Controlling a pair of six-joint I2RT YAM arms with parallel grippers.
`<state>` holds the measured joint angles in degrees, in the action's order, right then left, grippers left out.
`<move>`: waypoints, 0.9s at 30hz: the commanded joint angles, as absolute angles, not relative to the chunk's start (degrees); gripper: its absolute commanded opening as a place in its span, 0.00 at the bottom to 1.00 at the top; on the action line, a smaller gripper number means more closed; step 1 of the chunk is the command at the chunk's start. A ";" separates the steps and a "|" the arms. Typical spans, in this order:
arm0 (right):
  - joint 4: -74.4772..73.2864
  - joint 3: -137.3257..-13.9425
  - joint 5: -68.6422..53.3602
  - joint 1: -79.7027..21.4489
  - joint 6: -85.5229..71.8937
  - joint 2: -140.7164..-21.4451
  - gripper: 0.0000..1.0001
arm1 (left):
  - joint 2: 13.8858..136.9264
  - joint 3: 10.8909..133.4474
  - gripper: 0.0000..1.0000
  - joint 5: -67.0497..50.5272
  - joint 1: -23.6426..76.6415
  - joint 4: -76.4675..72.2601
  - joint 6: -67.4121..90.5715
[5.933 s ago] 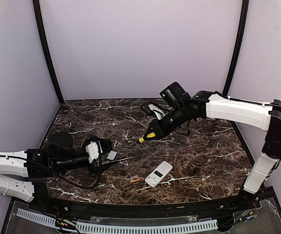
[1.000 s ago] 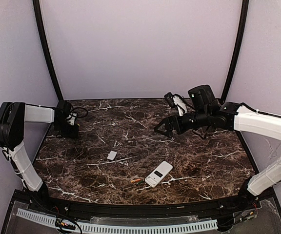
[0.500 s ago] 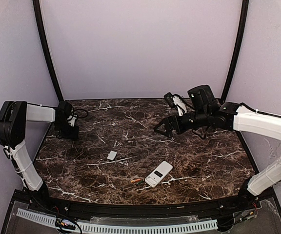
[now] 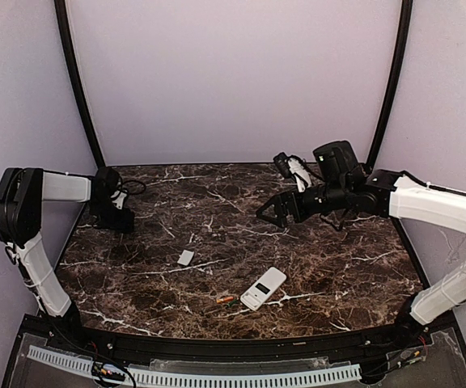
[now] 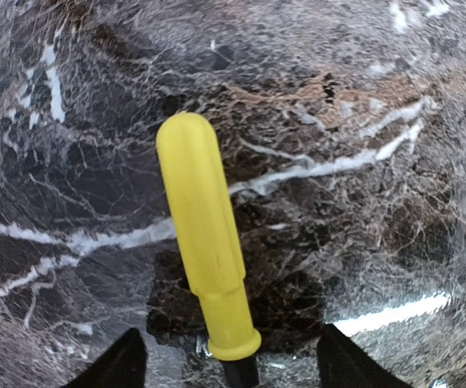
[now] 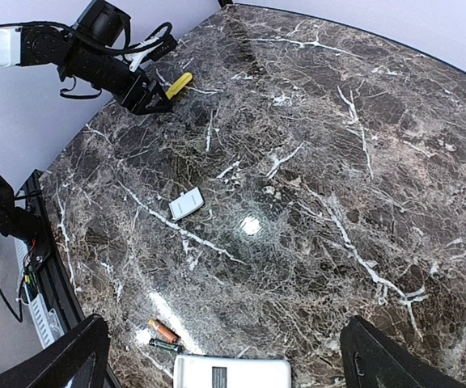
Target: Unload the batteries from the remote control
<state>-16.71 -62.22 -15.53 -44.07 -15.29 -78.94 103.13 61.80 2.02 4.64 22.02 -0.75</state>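
The left gripper (image 4: 122, 220) sits low at the table's 10 o'clock edge. Its fingers (image 5: 124, 364) are spread wide, with the yellow-handled screwdriver (image 5: 203, 234) lying loose between them, handle pointing away from the wrist. Nothing is clamped. The right gripper (image 4: 273, 212) hovers at about 1 o'clock from the table's middle, jaws apart and empty.

The remote control (image 4: 263, 288) lies flat at roughly 5 o'clock, open battery compartment face up. Two batteries (image 6: 165, 330) lie side by side just off its 8 o'clock end, one orange and one darker. The unloading looks essentially done, with the compartment side in view.

The step in hand appears to be parting from the tool. To do it well, lift the left wrist straight up before swinging, so neither finger nudges the round handle and sets it rolling.

The small white cover (image 4: 185, 258) rests at 10 o'clock from the remote, well apart from both arms. Nothing blocks either retreat across the marble table (image 4: 330, 259).
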 commanded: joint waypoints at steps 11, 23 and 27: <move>-14.37 -62.49 -4.75 -42.70 -13.44 -75.88 0.99 | 85.29 54.25 0.98 4.12 4.44 14.48 -1.81; -10.20 -58.47 16.57 -40.17 -9.48 -70.86 0.99 | 72.90 33.76 0.97 7.99 4.43 -19.43 -2.20; -8.97 -56.61 18.98 -37.21 -9.84 -69.59 0.99 | 73.50 29.53 0.98 10.31 4.43 -27.77 -2.73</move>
